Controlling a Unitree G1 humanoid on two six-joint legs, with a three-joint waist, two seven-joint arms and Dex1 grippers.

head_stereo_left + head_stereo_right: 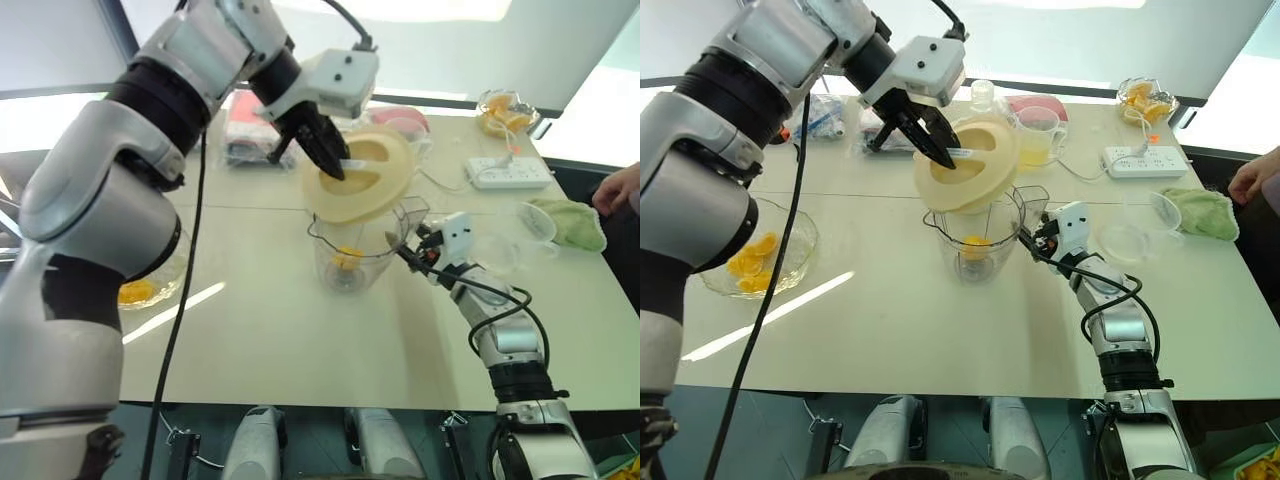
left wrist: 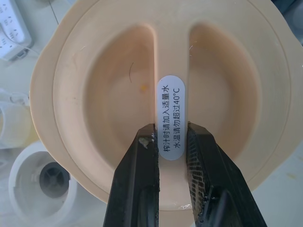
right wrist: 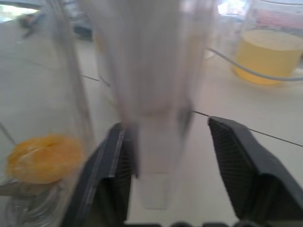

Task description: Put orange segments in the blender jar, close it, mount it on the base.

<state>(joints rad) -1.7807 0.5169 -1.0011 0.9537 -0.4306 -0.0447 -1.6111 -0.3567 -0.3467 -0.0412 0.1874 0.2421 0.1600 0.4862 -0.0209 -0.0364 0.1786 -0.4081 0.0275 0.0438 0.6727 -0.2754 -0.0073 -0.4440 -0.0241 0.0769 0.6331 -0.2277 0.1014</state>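
Observation:
The clear blender jar (image 1: 1006, 228) stands upright mid-table with an orange segment (image 1: 977, 246) at its bottom, also seen through its wall (image 3: 45, 158). My left gripper (image 2: 170, 130) is shut on the centre ridge of a cream lid (image 1: 975, 170), held tilted just above the jar's mouth. My right gripper (image 3: 165, 127) reaches in level from the right. Its fingers straddle the jar's handle (image 3: 151, 94), one finger against it and the other a gap away. The white base (image 2: 52, 177) with its dark socket shows beyond the lid's edge.
A glass bowl of orange segments (image 1: 755, 255) sits at the left edge, another (image 1: 1145, 100) at the back right. A jug of yellow juice (image 1: 1040, 140), a power strip (image 1: 1145, 160), an empty clear bowl (image 1: 1125, 242) and a green cloth (image 1: 1205, 212) lie right. A person's hand (image 1: 1255, 180) rests at the right edge.

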